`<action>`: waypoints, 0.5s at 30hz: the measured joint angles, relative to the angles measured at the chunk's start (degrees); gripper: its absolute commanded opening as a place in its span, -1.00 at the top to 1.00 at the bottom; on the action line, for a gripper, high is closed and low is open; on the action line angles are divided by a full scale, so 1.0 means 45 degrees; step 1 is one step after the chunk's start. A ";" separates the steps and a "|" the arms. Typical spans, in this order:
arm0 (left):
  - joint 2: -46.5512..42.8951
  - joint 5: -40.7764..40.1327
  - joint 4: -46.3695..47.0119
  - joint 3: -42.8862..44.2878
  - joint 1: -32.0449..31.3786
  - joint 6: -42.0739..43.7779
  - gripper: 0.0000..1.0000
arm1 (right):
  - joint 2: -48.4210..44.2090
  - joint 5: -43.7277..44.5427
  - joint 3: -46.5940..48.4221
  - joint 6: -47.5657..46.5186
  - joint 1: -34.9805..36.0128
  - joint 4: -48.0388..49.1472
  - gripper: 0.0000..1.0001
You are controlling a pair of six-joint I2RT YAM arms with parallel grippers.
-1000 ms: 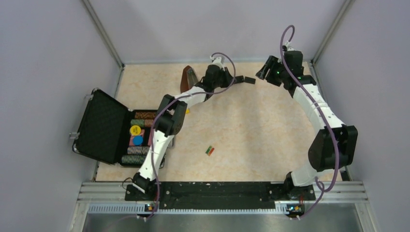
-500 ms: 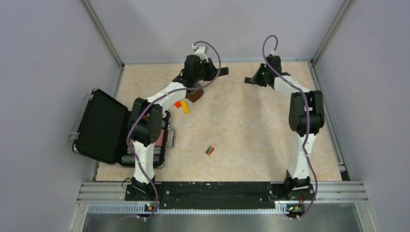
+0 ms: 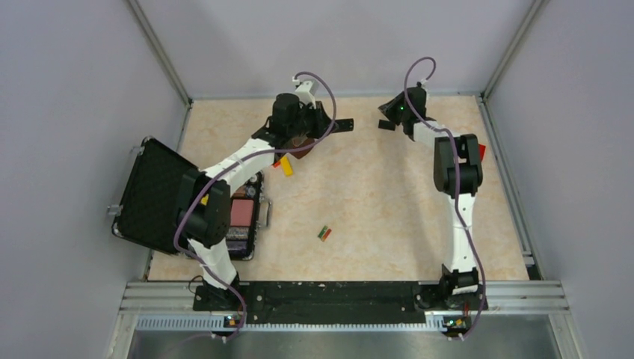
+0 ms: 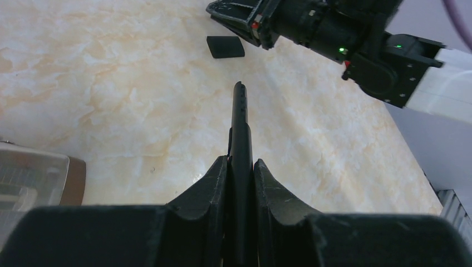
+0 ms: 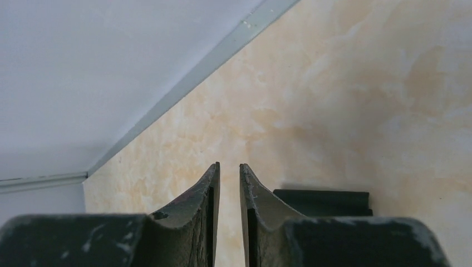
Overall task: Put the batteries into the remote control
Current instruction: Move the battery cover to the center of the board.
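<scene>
No text, label, brand, number or sign can be read in any view. The slim black remote control bar (image 4: 241, 144) shows only its thin edge in the left wrist view, its buttons unreadable, and the tiny green and red striped batteries (image 3: 324, 233) on the bench are too small to show any marking.

White arm links (image 3: 238, 158) with black joints, purple cables (image 3: 323, 88), green status light (image 3: 401, 109), scuffed black tool fingers (image 5: 201, 203)
</scene>
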 measured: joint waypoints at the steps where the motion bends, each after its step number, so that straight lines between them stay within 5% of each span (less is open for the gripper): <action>1: -0.0185 0.0049 -0.0112 -0.0126 0.0000 0.0000 1.00 | 0.0282 0.0000 0.0141 0.0194 0.0000 -0.0019 0.60; 15: -0.1919 -0.0078 -0.0777 -0.0384 0.0049 0.0330 1.00 | 0.0855 0.1117 0.0525 0.1399 0.0005 -0.1593 0.59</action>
